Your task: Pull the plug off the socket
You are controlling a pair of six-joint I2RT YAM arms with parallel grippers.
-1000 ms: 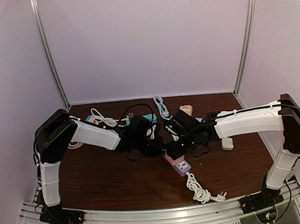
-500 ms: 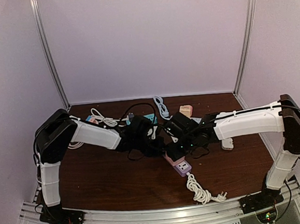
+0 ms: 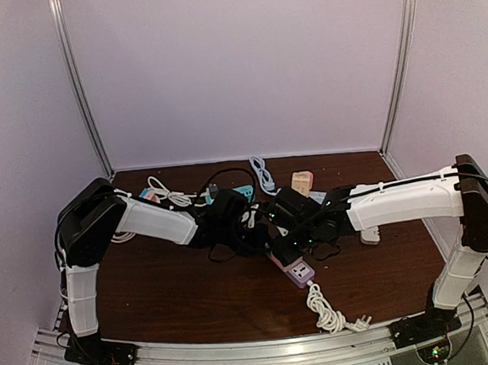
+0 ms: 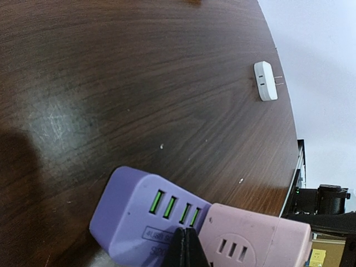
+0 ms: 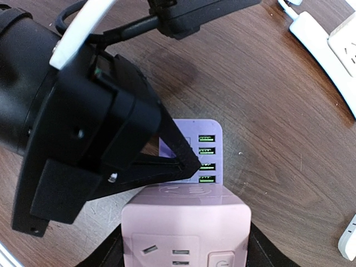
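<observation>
The dark brown, wood-grained surface (image 3: 176, 289) is boxed in by pale lilac walls on three sides and a ribbed aluminium rail along the bottom of the overhead view. Its widest bare stretch is at lower left, with a narrower strip at lower right. In the middle, two white-and-black arms meet over one pink plastic socket block (image 5: 186, 228), smooth with rounded corners. It is plugged onto the top of one purple plastic power strip (image 5: 192, 150) carrying four green-lit ports in a row. The right claw (image 5: 186, 251) is clamped around the pink plastic socket block, with one dark finger on each flank. The left claw (image 5: 194, 163) is pinched closed to a black wedge with nothing between its tips, and the point touches the purple strip by the ports, at the seam with the pink block. One coiled white cable (image 3: 323, 310) lies just below the strip, near the rail. One small white two-pronged adapter (image 4: 265, 81) lies apart, toward the right edge. Two loose white cables (image 3: 262, 174) and one tan block (image 3: 301, 180) crowd the back wall.
</observation>
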